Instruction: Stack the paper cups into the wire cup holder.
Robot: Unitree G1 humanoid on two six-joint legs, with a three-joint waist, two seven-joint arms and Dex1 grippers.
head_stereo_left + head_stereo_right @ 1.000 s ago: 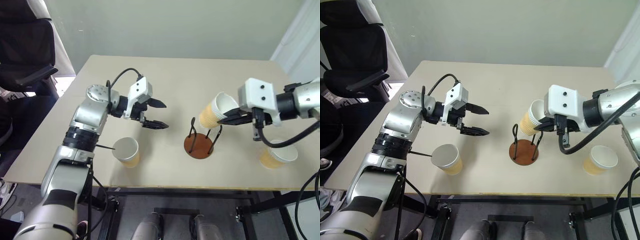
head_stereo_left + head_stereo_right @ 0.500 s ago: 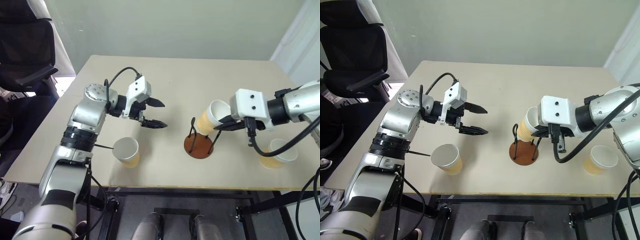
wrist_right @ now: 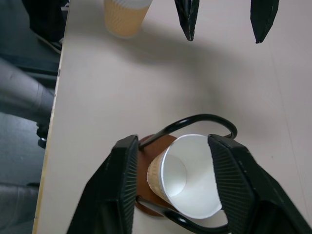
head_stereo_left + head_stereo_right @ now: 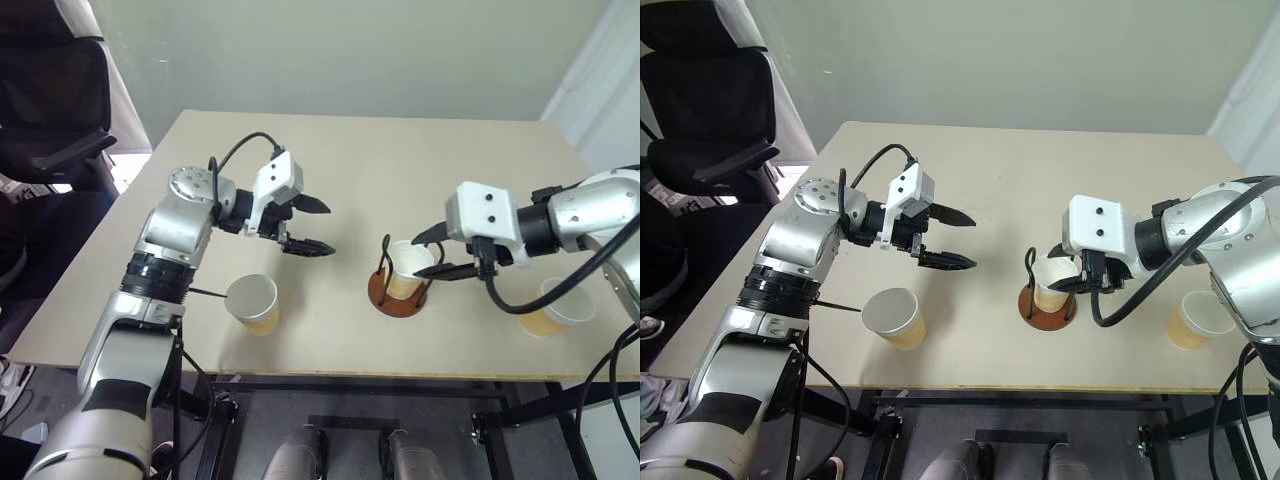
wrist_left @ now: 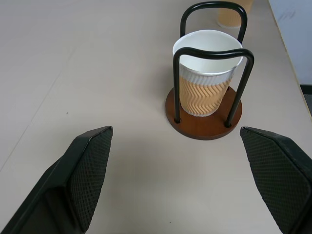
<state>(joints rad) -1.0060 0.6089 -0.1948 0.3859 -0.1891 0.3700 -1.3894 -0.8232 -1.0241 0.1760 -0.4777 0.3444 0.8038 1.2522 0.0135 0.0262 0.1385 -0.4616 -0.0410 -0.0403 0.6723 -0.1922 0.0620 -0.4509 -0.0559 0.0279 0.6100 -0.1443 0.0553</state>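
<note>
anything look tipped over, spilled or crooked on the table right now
Nothing stands out. One paper cup sits upright inside the wire cup holder, and the two other cups stand upright on the table, with no spill visible.

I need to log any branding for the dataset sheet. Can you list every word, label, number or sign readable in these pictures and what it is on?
None: no readable text anywhere.
Paper cup in the wire cup holder: a pressed zigzag pattern, no print.
Paper cup near the left arm and paper cup near the right arm: plain.
Wire cup holder: bare brown base, no label.
Left gripper and right gripper housings: plain white, screw holes only.
</note>
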